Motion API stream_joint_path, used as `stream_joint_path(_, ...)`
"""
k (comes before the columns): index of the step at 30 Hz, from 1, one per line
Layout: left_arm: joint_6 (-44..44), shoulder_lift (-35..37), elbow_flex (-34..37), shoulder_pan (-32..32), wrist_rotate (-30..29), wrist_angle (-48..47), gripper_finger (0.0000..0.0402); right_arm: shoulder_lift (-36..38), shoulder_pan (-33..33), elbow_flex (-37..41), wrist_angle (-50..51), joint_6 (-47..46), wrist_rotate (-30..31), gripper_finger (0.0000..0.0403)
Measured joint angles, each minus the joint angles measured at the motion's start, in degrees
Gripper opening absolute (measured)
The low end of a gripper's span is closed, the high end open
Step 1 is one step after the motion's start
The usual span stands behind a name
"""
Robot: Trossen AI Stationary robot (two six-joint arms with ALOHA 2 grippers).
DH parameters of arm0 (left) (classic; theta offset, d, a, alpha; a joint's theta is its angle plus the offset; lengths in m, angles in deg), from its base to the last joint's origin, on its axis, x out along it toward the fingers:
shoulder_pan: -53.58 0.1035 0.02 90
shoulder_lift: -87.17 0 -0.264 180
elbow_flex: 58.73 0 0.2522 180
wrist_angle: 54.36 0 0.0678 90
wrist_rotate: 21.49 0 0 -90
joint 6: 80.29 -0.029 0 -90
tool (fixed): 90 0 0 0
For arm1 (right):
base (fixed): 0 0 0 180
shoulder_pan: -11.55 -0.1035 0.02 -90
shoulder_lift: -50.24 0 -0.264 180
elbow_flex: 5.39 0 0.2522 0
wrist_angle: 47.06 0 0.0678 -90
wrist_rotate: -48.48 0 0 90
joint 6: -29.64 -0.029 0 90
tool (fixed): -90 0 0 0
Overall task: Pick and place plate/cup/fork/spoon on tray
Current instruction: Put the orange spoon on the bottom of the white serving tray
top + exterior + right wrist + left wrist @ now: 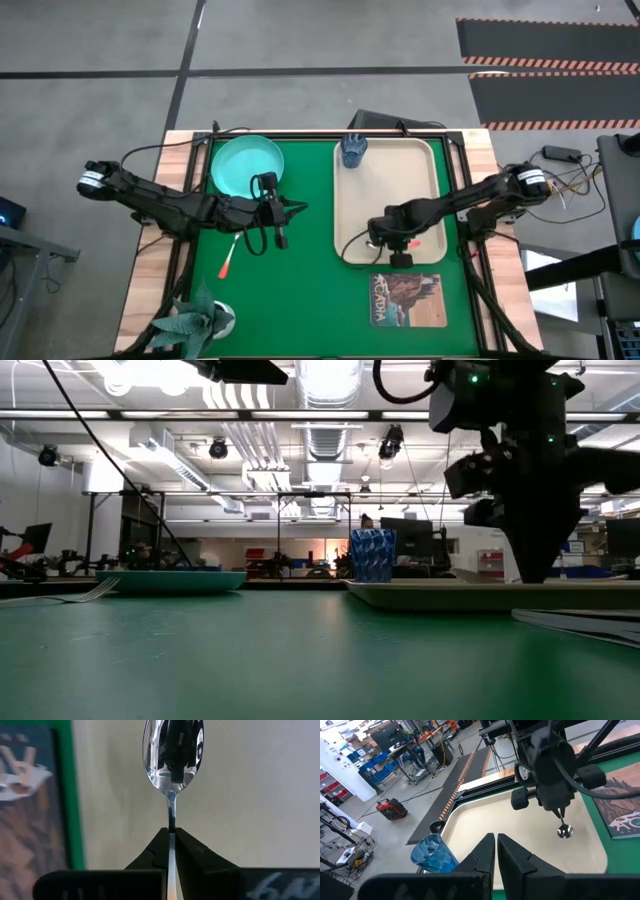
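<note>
With the fork (pixel 229 262) and plate (pixel 246 166) left of the idle, closed left gripper (pixel 300 208), the right gripper (pixel 171 836), clamped on the spoon (pixel 173 755), hangs over the tray (pixel 420 165); next: lower and release.

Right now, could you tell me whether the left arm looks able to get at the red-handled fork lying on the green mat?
Probably yes. The red-handled fork lies uncovered on the green mat, just beside the left gripper, whose fingers are shut and empty. The right gripper holds the spoon over the beige tray, well clear.

Grey concrete floor (pixel 300 35), hazard-striped mats (pixel 545 45), ceiling lights (pixel 330 375).
</note>
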Motion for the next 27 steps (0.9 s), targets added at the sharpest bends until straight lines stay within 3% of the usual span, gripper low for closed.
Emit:
stream_joint_path(13,0.0,0.0,0.0,0.0,0.0,0.0,0.0006,-1.8,0.2,0.0,-0.3,2.2,6.6,0.0009)
stream_joint_path(27,0.0,0.0,0.1,0.0,0.0,0.0,0.0006,-1.8,0.2,0.9,-1.9,2.4,6.7,0.0020)
